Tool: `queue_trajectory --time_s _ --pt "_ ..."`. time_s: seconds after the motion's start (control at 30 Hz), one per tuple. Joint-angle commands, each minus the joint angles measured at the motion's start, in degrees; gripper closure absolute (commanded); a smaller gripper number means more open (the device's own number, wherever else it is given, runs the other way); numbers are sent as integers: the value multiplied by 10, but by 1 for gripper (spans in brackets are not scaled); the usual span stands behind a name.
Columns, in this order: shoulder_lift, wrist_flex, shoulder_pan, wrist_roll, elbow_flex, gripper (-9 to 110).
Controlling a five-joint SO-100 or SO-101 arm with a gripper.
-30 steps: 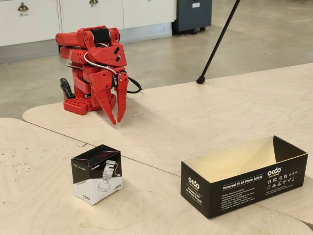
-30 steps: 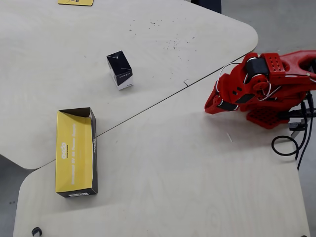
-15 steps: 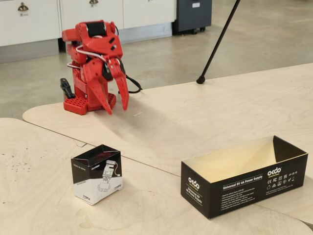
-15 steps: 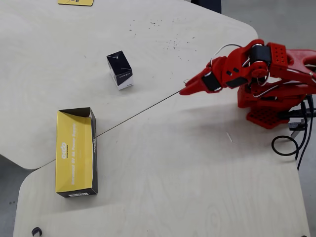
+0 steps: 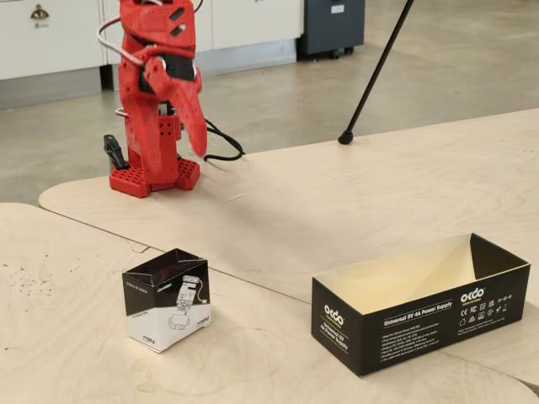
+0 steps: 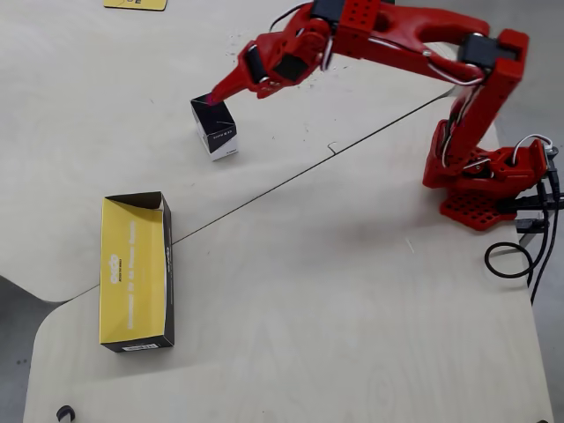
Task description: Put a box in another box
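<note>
The small black-and-white box stands on the wooden table at front left in the fixed view. The long black box lies open-topped to its right, cream inside, empty. In the overhead view the small box is at upper left and the long box at lower left, apart. There my red gripper reaches out with its tip just above the small box's top edge, fingers together. In the fixed view the gripper hangs folded by the arm's base, far from both boxes, holding nothing.
The arm's base stands at the right with black cables beside it. A black tripod leg rests on the table's far edge. A seam crosses the tabletop. A yellow label lies at the top edge.
</note>
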Motion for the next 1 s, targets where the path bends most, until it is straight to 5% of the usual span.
queue_trajectory --time_s 0.0,0.97 --pt "-85 39 -3 9 -180 54" --pt "-224 -61 19 -127 -150 51"
